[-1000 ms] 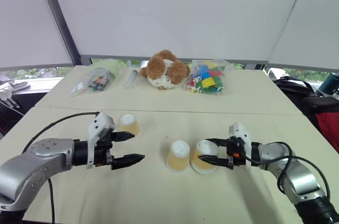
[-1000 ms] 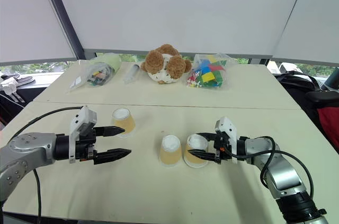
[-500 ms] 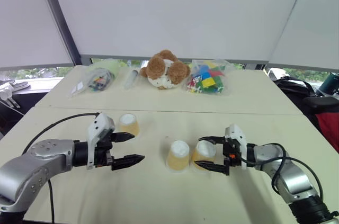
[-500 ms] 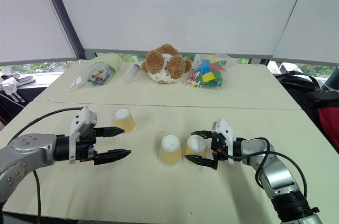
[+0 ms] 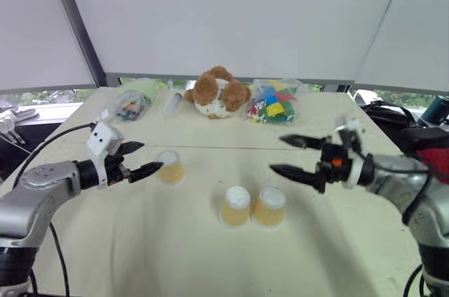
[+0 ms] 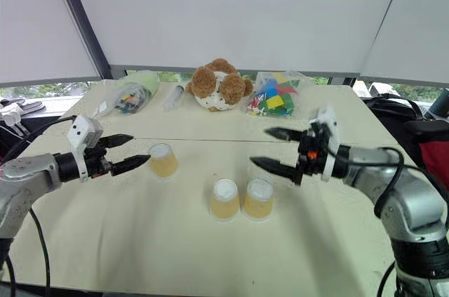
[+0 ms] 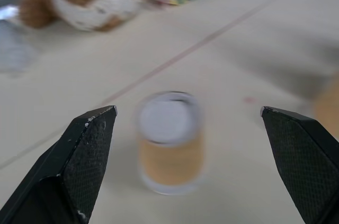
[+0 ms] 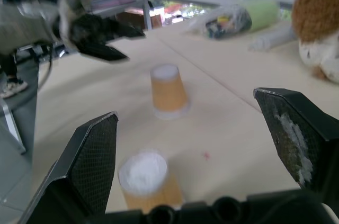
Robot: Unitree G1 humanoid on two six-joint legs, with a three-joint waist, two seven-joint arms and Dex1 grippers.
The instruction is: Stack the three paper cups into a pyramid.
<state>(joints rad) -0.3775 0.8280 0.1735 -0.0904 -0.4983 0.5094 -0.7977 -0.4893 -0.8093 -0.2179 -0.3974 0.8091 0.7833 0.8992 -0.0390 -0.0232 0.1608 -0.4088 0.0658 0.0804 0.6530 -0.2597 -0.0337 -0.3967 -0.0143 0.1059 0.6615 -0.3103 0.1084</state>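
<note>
three tapered paper cups stand upside down on the matte cream bench [image 5: 210, 255] — tan sides, white round bases. the pair [image 5: 252, 206] touches mid-bench; the lone cup [image 5: 170, 167] sits toward the left edge. left gripper [image 5: 139, 159] and right gripper [image 5: 293, 156] — black pointed jaws wide apart, empty.
</note>
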